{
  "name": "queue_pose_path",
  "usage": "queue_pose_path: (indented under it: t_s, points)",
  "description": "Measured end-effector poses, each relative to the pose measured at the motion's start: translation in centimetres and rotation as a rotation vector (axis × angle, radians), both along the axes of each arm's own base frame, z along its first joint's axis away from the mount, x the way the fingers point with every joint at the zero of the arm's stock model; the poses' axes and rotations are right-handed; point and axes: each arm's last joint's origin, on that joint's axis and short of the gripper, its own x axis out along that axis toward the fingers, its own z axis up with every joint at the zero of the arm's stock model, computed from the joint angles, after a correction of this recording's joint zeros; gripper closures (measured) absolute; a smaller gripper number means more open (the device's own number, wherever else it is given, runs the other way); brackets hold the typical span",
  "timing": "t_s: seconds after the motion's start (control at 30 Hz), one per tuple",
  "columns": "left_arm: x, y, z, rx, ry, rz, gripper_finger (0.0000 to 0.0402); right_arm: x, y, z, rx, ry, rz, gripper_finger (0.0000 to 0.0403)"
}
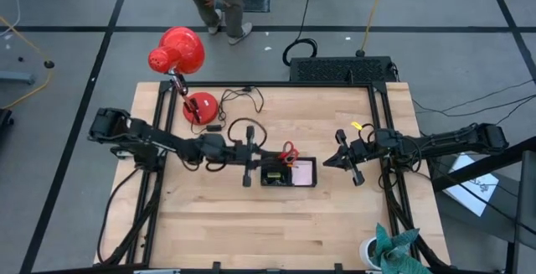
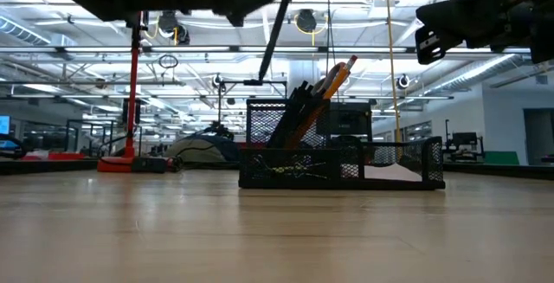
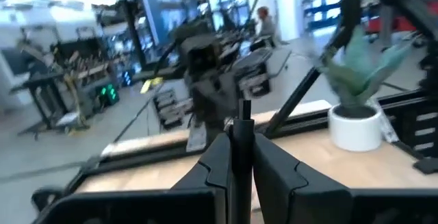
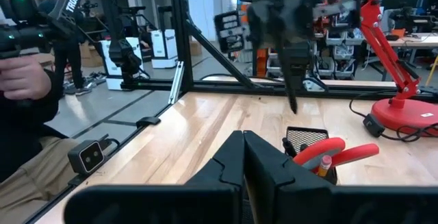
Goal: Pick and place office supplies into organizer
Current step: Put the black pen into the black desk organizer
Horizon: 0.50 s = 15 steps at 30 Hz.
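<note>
A black pen (image 2: pixel 273 36) is held tilted in the air, clamped between the nearly closed fingers of the left hand (image 1: pixel 249 163), just above the organizer (image 1: pixel 289 173). The organizer sits near the middle of the counter (image 1: pixel 251 224). Its tall cup already carries the red-handled scissors (image 4: pixel 328 152) and orange pencils (image 2: pixel 333 77), a pink sticky-note pad (image 1: pixel 303 173) lies in 1 low compartment, and small items that cannot be told apart lie in another. In the left wrist view the pen's shaft is seen standing up between the 2 fingers.

The step in hand appears to be carrying the pen to the organizer. The next move would call for the pen's lower end to be lined up over the cup beside the pencils, lowered in, and then released.

The right hand (image 1: pixel 333 162) is fully closed and empty, and waits above the counter on the organizer's right side.
</note>
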Motion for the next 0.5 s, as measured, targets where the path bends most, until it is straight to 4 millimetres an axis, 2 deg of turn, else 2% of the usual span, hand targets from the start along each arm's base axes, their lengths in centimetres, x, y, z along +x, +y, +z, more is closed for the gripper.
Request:
queue_pose_path:
  t_s: [0.17, 0.4, 0.5]
  points:
    - [0.6, 1.1, -0.9, -0.085, 0.013, 0.037, 0.036, 0.0, 0.0, 0.0, 0.0, 0.0, 0.0, 0.0403]
    - [1.9, 1.9, -4.5, -0.134, 0.106, 0.127, 0.036, 0.0, 0.0, 0.0, 0.002, 0.001, 0.0, 0.0403]
    - [2.2, 1.9, -5.3, -0.134, 0.102, 0.12, 0.036, 0.0, 0.0, 0.0, 0.002, 0.001, 0.0, 0.0403]
